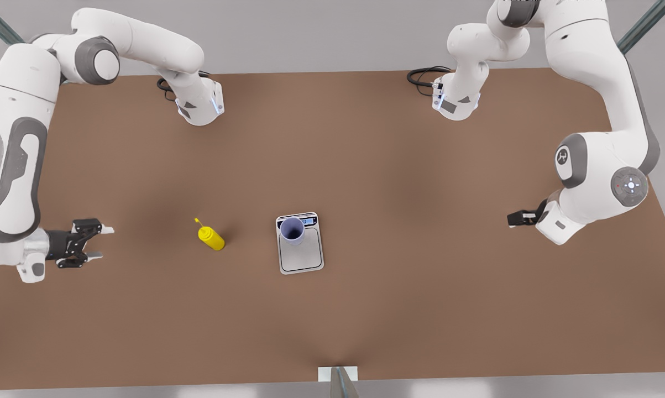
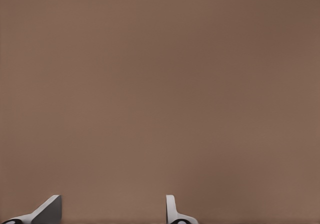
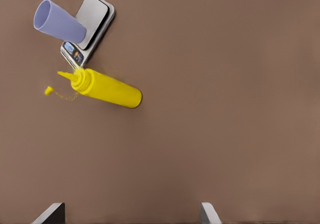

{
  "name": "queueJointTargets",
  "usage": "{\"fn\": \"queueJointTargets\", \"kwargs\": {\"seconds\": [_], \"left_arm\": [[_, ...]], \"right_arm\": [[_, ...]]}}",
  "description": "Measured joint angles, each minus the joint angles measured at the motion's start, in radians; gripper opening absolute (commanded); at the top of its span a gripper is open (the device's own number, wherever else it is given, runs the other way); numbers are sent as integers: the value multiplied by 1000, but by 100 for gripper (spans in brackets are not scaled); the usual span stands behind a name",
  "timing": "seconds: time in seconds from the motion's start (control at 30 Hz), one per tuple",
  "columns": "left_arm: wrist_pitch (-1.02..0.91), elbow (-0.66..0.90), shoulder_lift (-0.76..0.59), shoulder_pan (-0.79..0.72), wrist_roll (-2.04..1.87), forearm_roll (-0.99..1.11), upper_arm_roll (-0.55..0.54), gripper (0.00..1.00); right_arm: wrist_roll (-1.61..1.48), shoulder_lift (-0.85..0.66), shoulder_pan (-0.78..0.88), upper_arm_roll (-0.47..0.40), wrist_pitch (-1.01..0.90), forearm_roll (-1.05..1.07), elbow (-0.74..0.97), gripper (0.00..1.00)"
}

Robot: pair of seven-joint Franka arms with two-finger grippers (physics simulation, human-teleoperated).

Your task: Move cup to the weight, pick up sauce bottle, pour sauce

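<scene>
The pale lavender cup (image 1: 292, 230) (image 3: 59, 22) stands upright on the display end of the weight (image 1: 302, 258) (image 3: 97, 12), a flat steel scale near the table's middle. To the front view's left of it, the yellow sauce bottle (image 1: 211, 237) (image 3: 107, 88) stands on the table, nozzle cap dangling. My right gripper (image 1: 97, 242) (image 3: 130, 218) hovers open at the front view's left, a short way from the bottle and holding nothing. My left gripper (image 1: 516, 218) (image 2: 112, 215) is far off at the front view's right, open over bare table.
The brown table (image 1: 420, 287) spreads wide around the scale. Both arm bases (image 1: 199, 108) (image 1: 456, 102) sit at its far edge with cables. A small camera mount (image 1: 338, 378) stands at the near edge.
</scene>
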Motion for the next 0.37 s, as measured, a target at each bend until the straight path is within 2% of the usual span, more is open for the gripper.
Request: {"fn": "queueJointTargets", "kwargs": {"seconds": [0.03, 0.13, 0.2, 0.23, 0.3, 0.37], "left_arm": [[2, 0, 0, 0, -1, 0, 0, 100], [17, 39, 1, -2, -4, 2, -1, 100], [17, 52, 5, -1, -3, 2, -3, 100], [14, 66, 7, -2, -3, 2, -3, 100], [8, 72, 9, -1, 3, 3, -2, 100], [9, 72, 10, -2, 2, 3, -2, 100]], "right_arm": [[117, -64, 76, -29, 52, -56, -21, 100], [631, -224, 333, -233, 103, -78, -87, 100], [953, -334, 398, -255, 148, -103, -170, 100], [1025, -360, 449, -301, 151, -104, -180, 100], [1029, -426, 449, -306, 196, -120, -255, 100], [1029, -429, 454, -306, 196, -126, -258, 100]]}}
